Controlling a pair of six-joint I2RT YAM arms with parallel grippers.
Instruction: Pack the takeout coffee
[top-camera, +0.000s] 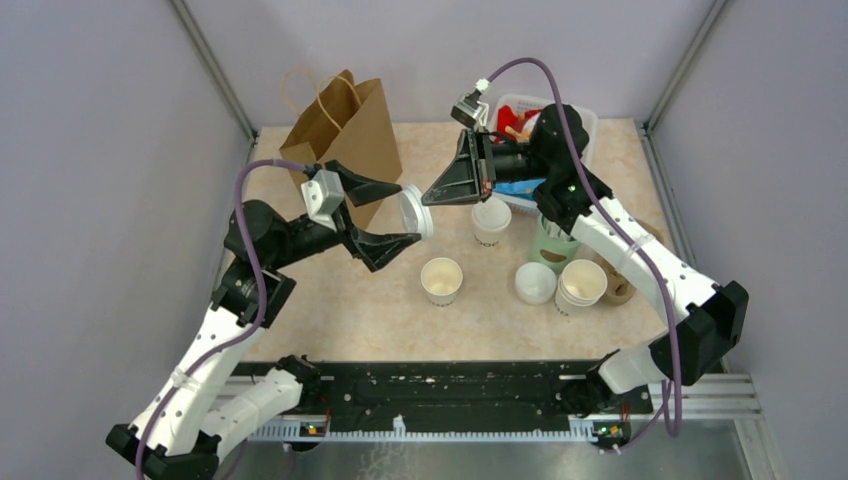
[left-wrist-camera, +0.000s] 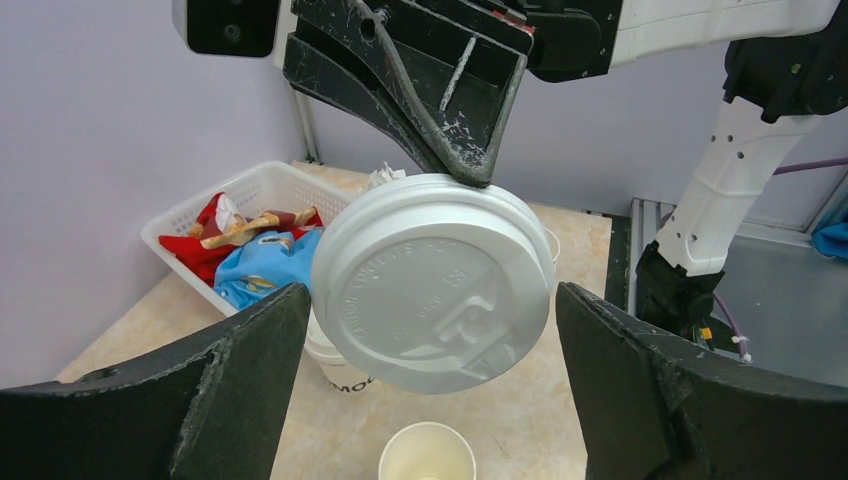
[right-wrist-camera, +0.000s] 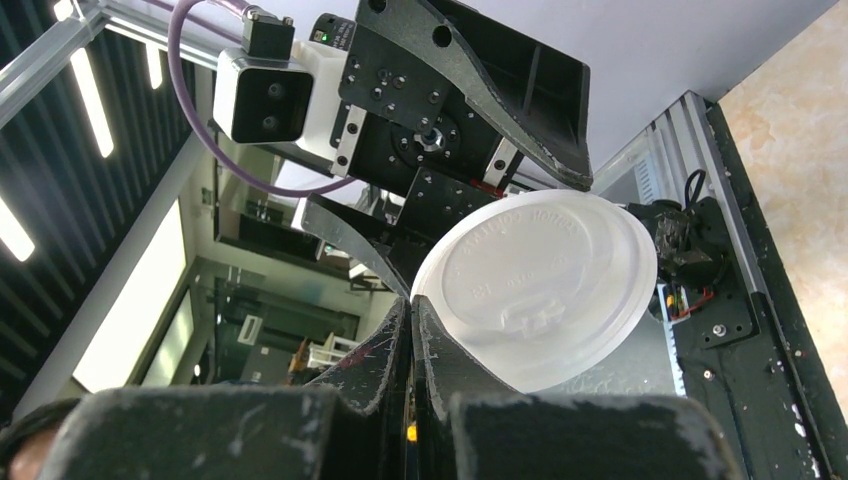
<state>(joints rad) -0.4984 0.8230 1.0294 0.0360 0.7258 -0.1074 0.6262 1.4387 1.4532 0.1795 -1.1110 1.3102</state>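
Top external view: the right gripper (top-camera: 428, 197) is pinched shut on the rim of a white round plastic lid (top-camera: 413, 213). It holds the lid on edge in mid-air, between the wide-open fingers of the left gripper (top-camera: 407, 213), which grip nothing. This looks like a handover, so that the left arm can take the lid across its width. The white paper cup with black lettering (top-camera: 490, 222) stands lidded on the beige table (top-camera: 330, 330), just right of the lid. An open white paper cup (top-camera: 441, 280) is near it. The brown paper bag (top-camera: 345, 130) stands upright behind the left gripper.

Left wrist view: the lid's top faces the camera. Its edges nearly meet both fingertips, so closing probably has little slack. The lettered cup peeks out at the lid's lower left.

Right wrist view: the closed fingers clamp only the lid's lower rim, leaving most of the edge free.
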